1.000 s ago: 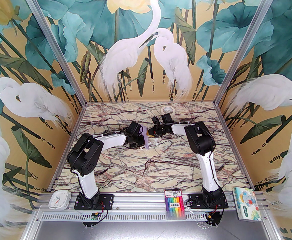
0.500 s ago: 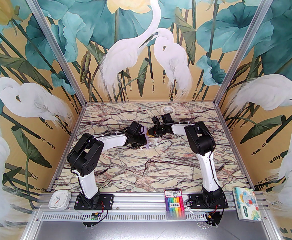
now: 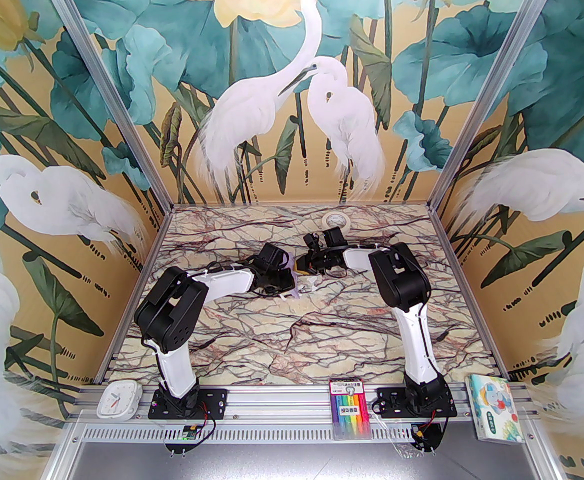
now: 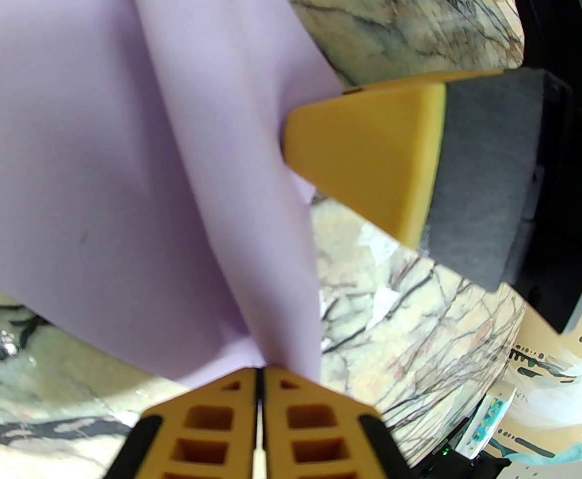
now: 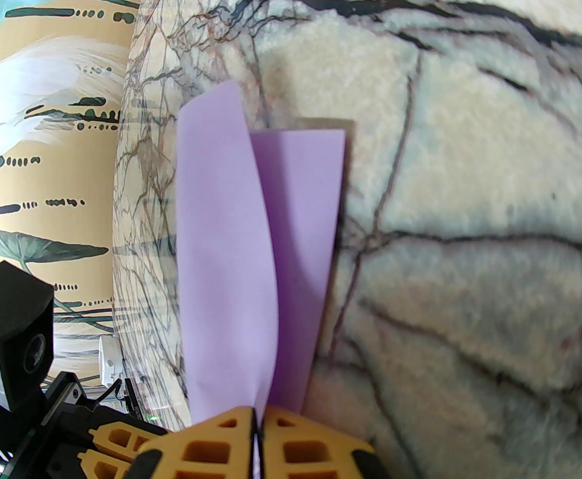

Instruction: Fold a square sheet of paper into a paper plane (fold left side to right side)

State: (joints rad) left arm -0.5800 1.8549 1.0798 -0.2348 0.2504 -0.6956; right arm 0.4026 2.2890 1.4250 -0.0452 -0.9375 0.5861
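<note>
The folded lavender sheet [image 5: 231, 247] sits between the two arms at mid-table [image 3: 322, 328], in the centre of the top view. At the bottom of its wrist view, the left gripper [image 4: 260, 374] has its jaws pressed together on the sheet's lower edge. The right gripper [image 5: 257, 419] is pinched almost closed on the sheet's near end. From there the sheet runs long and narrow up the frame, with one flap curling.
</note>
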